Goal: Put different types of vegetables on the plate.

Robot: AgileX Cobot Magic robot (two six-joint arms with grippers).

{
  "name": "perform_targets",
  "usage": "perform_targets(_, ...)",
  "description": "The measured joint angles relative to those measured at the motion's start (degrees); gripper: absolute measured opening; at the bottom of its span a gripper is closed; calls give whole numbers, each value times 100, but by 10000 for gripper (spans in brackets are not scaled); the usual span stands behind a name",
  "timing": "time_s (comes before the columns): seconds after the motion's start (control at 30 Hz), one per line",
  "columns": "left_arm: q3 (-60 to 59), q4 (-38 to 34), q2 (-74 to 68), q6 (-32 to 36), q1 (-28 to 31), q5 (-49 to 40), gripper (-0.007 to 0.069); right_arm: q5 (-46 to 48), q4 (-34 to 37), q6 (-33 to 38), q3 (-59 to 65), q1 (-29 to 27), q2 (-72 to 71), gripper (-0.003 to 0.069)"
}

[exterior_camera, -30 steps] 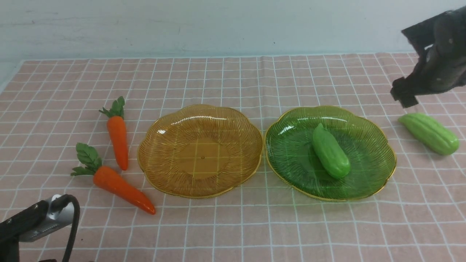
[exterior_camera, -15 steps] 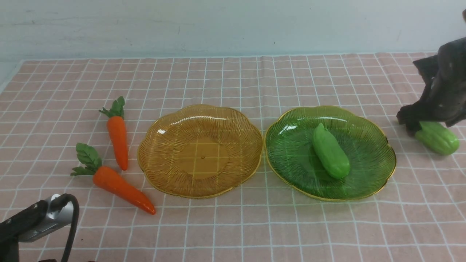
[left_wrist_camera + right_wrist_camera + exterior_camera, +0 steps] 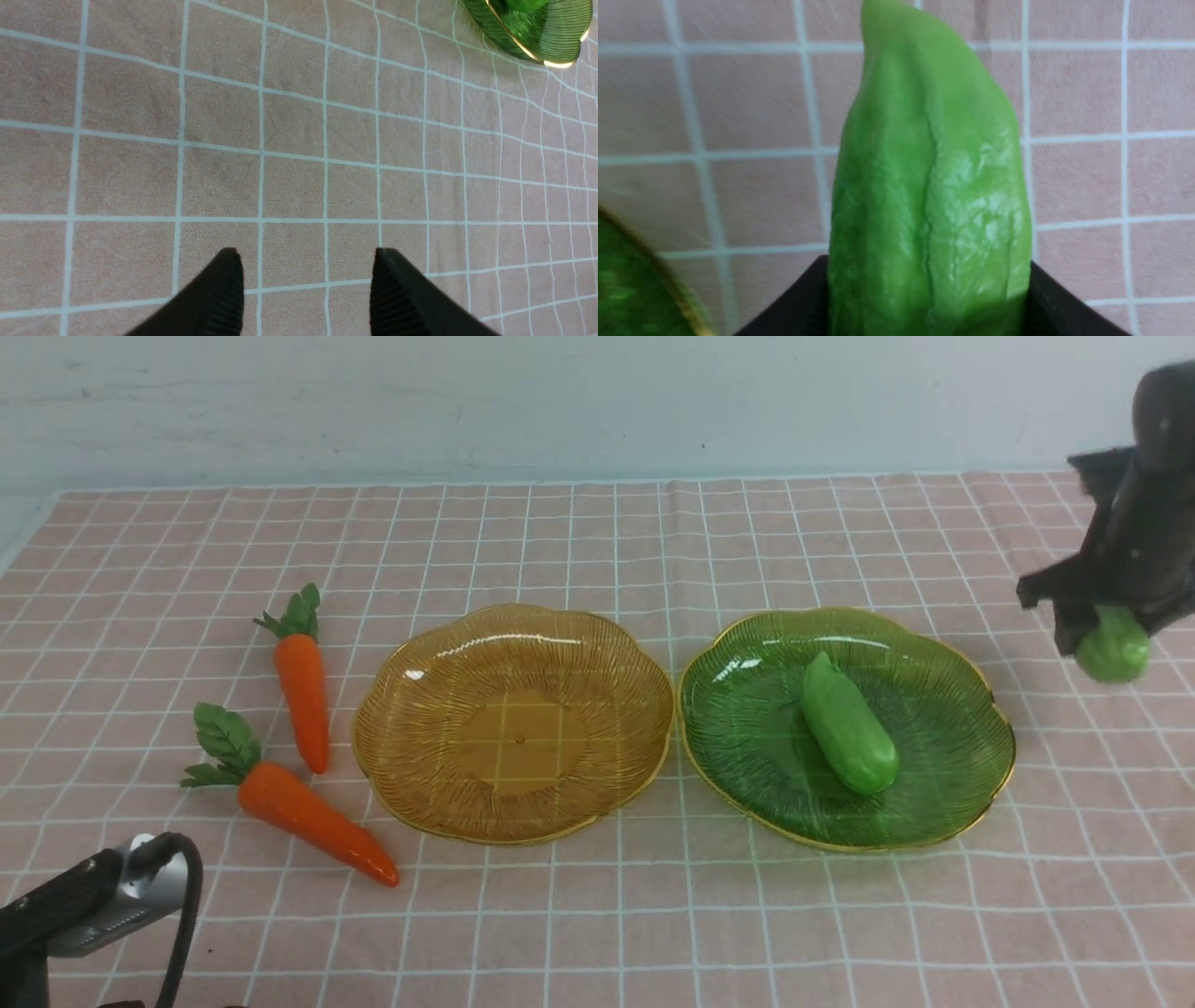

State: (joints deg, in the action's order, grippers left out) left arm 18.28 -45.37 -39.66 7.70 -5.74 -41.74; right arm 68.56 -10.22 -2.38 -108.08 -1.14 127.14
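Right gripper clamped on a light green, lumpy, ridged toy gourd. Black fingers press its flanks at the thick end, one on each side. Gourd runs straight out from the jaws, tapered tip farthest from the camera, glossy highlights along the ridges. Behind it is a pink fabric cloth with white grid lines. Frame edge catches a blurred slice of a translucent green ribbed plate with a gold rim, beside the gourd, not touching. Can't tell if gourd is clear of the cloth.
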Motion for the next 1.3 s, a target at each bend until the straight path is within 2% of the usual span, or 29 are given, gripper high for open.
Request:
perform_targets(0.07, 0, 6, 0, -9, 0, 0, 347, 53, 163, -24, -193, -6, -22, 396)
perform_targets(0.1, 0, 6, 0, -26, 0, 5, 347, 85, 931, -75, -333, 0, -196, 396)
perform_targets(0.17, 0, 6, 0, -84, 0, 13, 347, 153, 1533, 18, -272, 36, -320, 396)
perform_targets(0.3, 27, 40, 0, -230, 0, 13, 347, 165, 2215, 381, 93, 306, -434, 396)
perform_targets(0.37, 92, 145, 0, -328, 0, 1, 347, 170, 2214, 478, 356, 521, -408, 396)
perform_targets(0.47, 467, 758, 0, -770, 0, -173, 347, 196, 1861, 488, 701, 845, -304, 406)
perform_targets(0.67, 1050, 2045, -11, -1575, 0, -323, 347, 189, 1745, 397, 727, 1003, -325, 626)
perform_targets(0.73, 1126, 2265, -18, -1699, 0, -323, 347, 189, 1745, 355, 727, 1009, -335, 648)
perform_targets(0.8, 1319, 2810, -98, -2044, 0, -344, 347, 177, 1730, 238, 786, 1009, -444, 680)
perform_targets(0.97, 1713, 3572, -655, -2518, 0, -423, 366, 165, 1779, 58, 1275, 1020, -1313, 689)
perform_targets(1.13, 2092, 3684, -1660, -2643, 0, -248, 426, 171, 1993, 53, 2011, 1051, -2348, 669)
perform_targets(1.2, 2307, 3684, -2417, -2824, 0, 119, 472, 193, 2084, 105, 2620, 1058, -3074, 634)
perform_targets(1.3, 2462, 3684, -3121, -3105, 0, 615, 493, 228, 2096, 156, 3051, 1058, -3646, 598)
